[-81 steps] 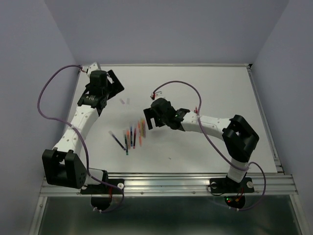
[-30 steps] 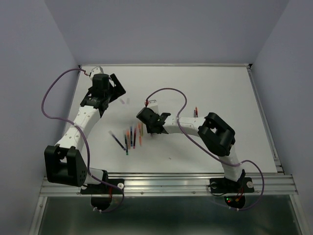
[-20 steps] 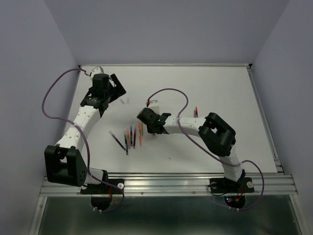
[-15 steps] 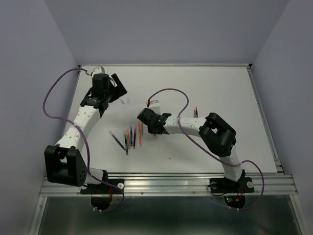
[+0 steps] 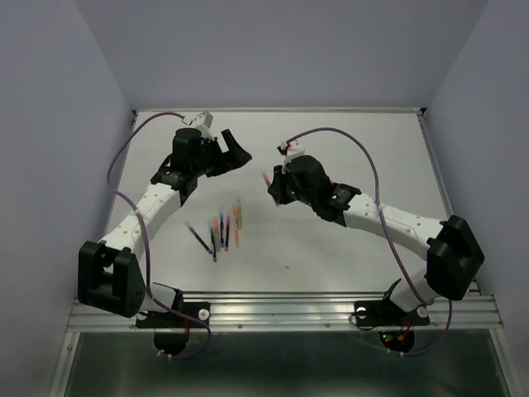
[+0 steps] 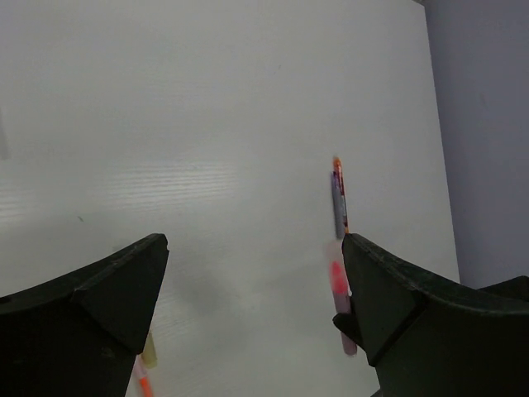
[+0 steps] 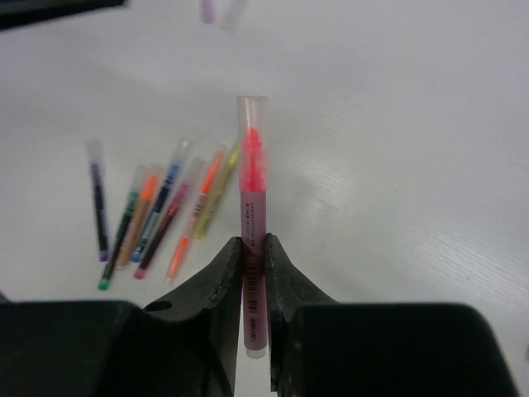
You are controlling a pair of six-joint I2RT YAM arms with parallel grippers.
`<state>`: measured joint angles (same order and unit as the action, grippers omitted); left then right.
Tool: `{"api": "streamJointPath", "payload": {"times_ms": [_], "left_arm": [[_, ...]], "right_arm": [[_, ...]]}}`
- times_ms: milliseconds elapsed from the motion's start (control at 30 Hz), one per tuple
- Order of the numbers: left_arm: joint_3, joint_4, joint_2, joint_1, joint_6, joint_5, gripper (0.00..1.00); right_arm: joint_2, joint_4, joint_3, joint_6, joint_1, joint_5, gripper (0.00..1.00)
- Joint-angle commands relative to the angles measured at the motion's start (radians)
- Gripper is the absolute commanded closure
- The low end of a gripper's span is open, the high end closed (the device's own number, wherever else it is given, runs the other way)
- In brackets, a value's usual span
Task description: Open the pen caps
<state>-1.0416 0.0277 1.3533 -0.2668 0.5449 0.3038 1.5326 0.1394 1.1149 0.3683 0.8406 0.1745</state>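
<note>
Black jaws of the left gripper [image 6: 251, 246] stand spread as wide as they go, empty, hovering over the white table [image 5: 372, 141] left of centre and facing the other arm. Below it and a little to the left, the remaining pens [image 5: 221, 231] lie in a loose fan on the table. Two pale stubs [image 7: 219, 10] at the top edge of the right wrist view may be loose caps, but they are too blurred to be sure. Further right, the pink pen [image 7: 252, 207] is held off the table. The right gripper [image 7: 252, 248] clamps its lower barrel, fingers pinched narrow around it. The pen's clear cap [image 7: 252, 124] points away from the wrist, clear of the fingers and toward the left gripper.

The pen is light, stiff, smooth plastic, so it will likely slip or twist in a loose pinch. The barrel grip should stay firm while the other jaws take the cap near its middle and pull straight along the pen's axis. The cap is probably a friction fit that lets go suddenly.

Since a second ago the right gripper has closed on this pen and lifted it from the right edge of the fan. The left gripper has swung from the table's far left in toward the centre.
</note>
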Motion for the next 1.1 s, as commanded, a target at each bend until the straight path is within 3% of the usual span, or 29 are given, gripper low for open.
{"api": "streamJointPath", "payload": {"times_ms": [0, 267, 433, 667, 900, 1067], "left_arm": [[-0.015, -0.095, -0.019, -0.071, 0.013, 0.072, 0.01], [-0.017, -0.137, 0.000, -0.126, 0.056, 0.061, 0.02], [-0.020, -0.137, 0.009, -0.140, 0.064, 0.054, 0.09], [-0.020, -0.152, 0.009, -0.149, 0.089, 0.055, 0.33], [-0.017, -0.158, 0.006, -0.150, 0.104, 0.046, 0.45], [-0.018, -0.161, 0.012, -0.153, 0.110, 0.052, 0.59]], "right_arm": [[-0.042, -0.170, -0.013, -0.078, -0.030, -0.266, 0.99], [-0.042, -0.214, 0.008, -0.065, -0.063, -0.333, 0.99], [-0.040, -0.267, 0.008, -0.048, -0.063, -0.302, 0.99], [-0.017, -0.313, 0.017, -0.028, -0.063, -0.288, 0.99], [-0.011, -0.311, 0.016, -0.032, -0.063, -0.270, 0.99], [-0.009, -0.314, 0.019, -0.028, -0.072, -0.247, 0.99]]}}
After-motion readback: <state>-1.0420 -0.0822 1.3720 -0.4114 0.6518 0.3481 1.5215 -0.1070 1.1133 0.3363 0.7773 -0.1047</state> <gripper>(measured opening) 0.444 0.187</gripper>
